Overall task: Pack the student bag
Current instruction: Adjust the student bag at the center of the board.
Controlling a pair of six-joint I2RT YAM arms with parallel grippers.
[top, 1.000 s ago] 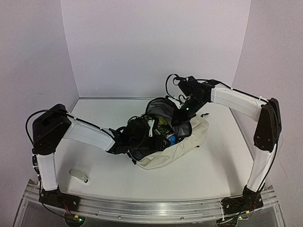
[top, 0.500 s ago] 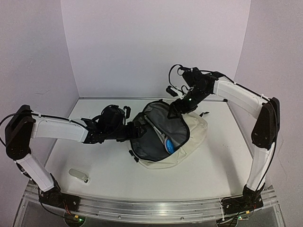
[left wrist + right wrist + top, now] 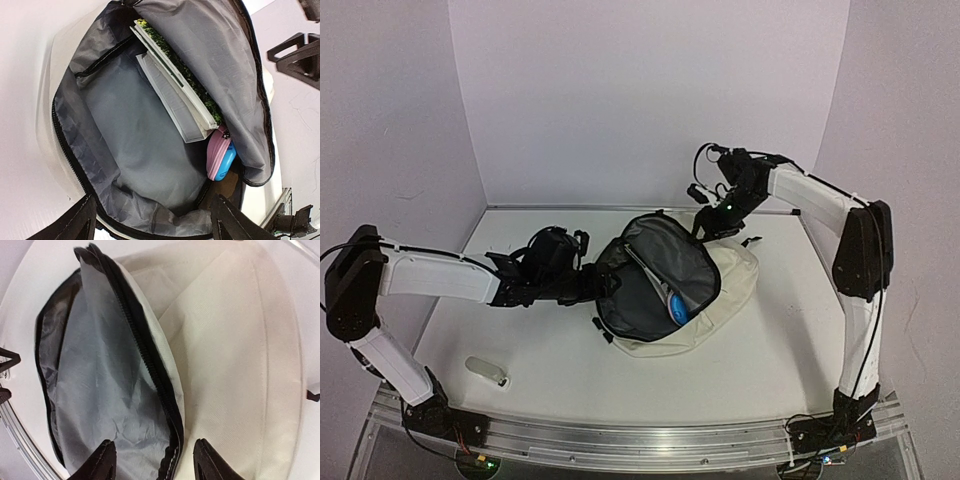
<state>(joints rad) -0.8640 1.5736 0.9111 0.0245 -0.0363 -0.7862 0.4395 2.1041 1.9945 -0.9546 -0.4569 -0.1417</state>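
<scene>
1. Lying at the worktop's middle, nearer its back edge, the bag is gaping, book and case sitting inside.
2. Left gripper is hovering open-jawed at the rim facing the worktop's left edge.
3. Right gripper is straddling the far zipper edge, jaws apart, probably readying to pull it shut.

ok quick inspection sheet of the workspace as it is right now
surface: white table, aluminium rail at near edge
job's things: student bag lying open; book and pink-blue pencil case inside
clutter: small pale object near left front edge
grippers: left claw open at bag mouth; right claw open, zipper edge between its fingers
cables: black loop at right wrist
surroundings: plain walls, nothing else seen
</scene>
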